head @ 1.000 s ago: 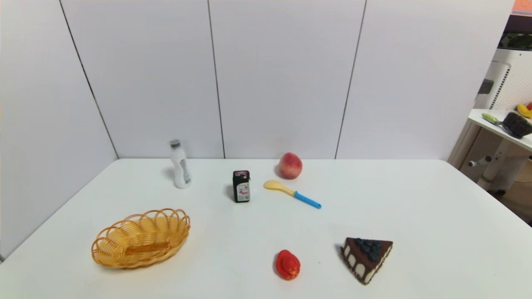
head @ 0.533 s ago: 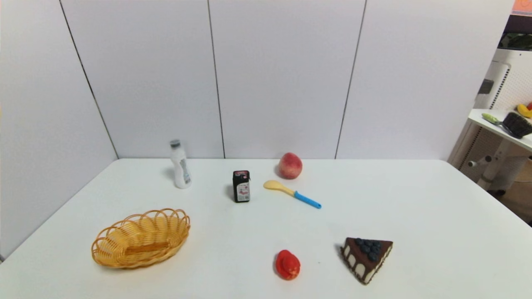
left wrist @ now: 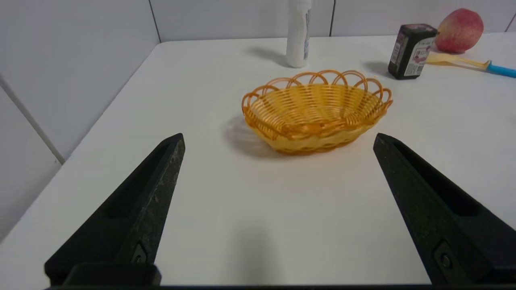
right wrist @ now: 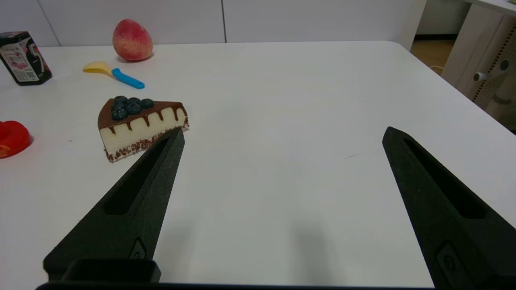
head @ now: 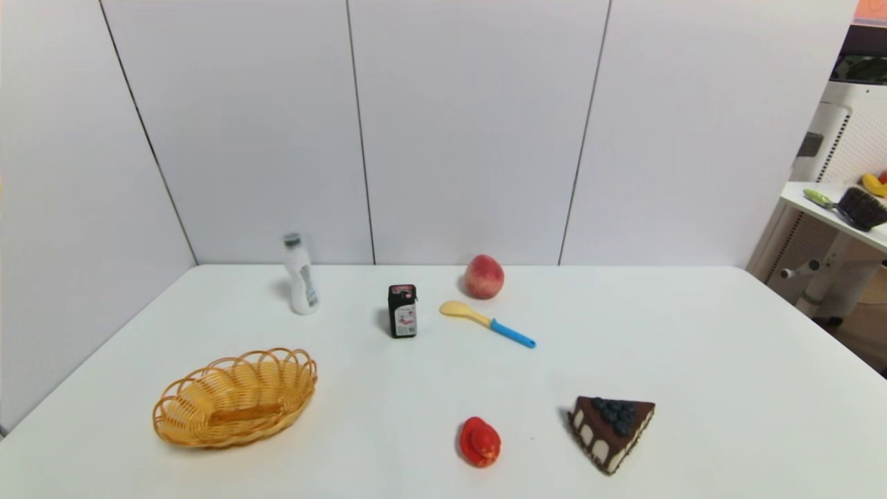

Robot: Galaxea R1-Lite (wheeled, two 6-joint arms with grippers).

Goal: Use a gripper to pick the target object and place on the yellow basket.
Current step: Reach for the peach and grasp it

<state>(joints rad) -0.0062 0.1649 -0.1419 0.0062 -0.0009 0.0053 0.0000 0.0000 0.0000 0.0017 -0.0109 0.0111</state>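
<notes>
Apparently nothing has shifted over the last second, so the pick has not begun: the peach (head: 484, 276) sits on the bench (head: 693, 360) well beyond the yellow basket (head: 234, 398), untouched. The left pincer (left wrist: 278, 139) and right pincer (right wrist: 282, 135) gape empty.

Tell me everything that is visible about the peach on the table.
The peach is round, slightly taller than wide, with matte pinkish-red skin and a paler yellowish blush. It looks whole and unmarked. It rests on the white table near the far edge, close to the wall panels. Nothing touches it: the yellow spoon with a blue handle lies just in front of it, apart from it, and the small black carton stands to its left. No end effector is near it.
</notes>
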